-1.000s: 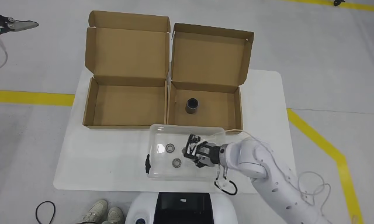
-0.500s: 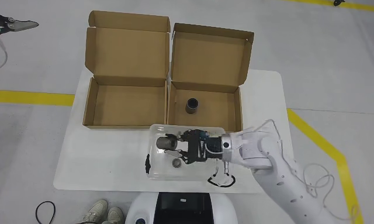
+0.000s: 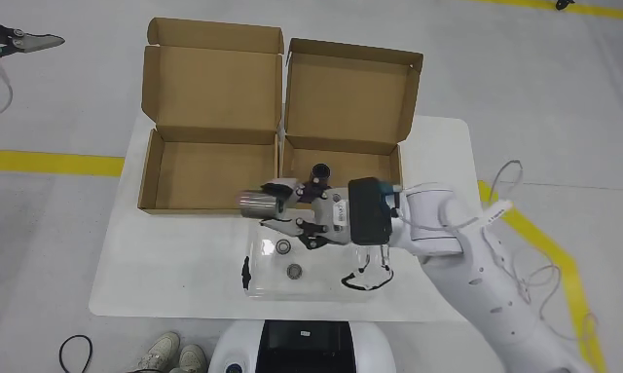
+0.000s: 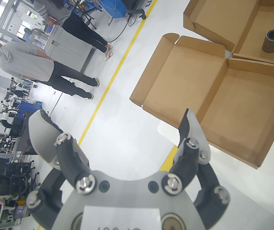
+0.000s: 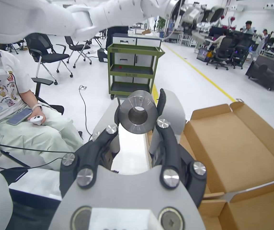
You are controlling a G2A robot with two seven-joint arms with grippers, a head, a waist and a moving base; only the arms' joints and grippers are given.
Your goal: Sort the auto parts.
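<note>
My right gripper [image 3: 280, 205] is shut on a silver metal sleeve [image 3: 258, 204], held level in the air over the front right corner of the left cardboard box [image 3: 209, 173]. The right wrist view looks down the sleeve's bore [image 5: 138, 114] between the right gripper's [image 5: 139, 106] fingers. A dark sleeve [image 3: 319, 174] stands in the right cardboard box [image 3: 360, 183]. Two small bearings [image 3: 283, 246] [image 3: 294, 271] lie in the clear tray [image 3: 255, 276]. My left gripper [image 4: 114, 118] is open and holds nothing, high above the floor off the table's left side, facing the boxes [image 4: 242, 101].
Both boxes have their lids folded back at the far side. The white table [image 3: 438, 159] has bare room to the right of the boxes and at its left front. A seated person is beside the table in the right wrist view, touching nothing on it.
The right gripper closed on the silver sleeve in the clear tray, lifted it out and carried it left and back, up to the left box's front edge.
</note>
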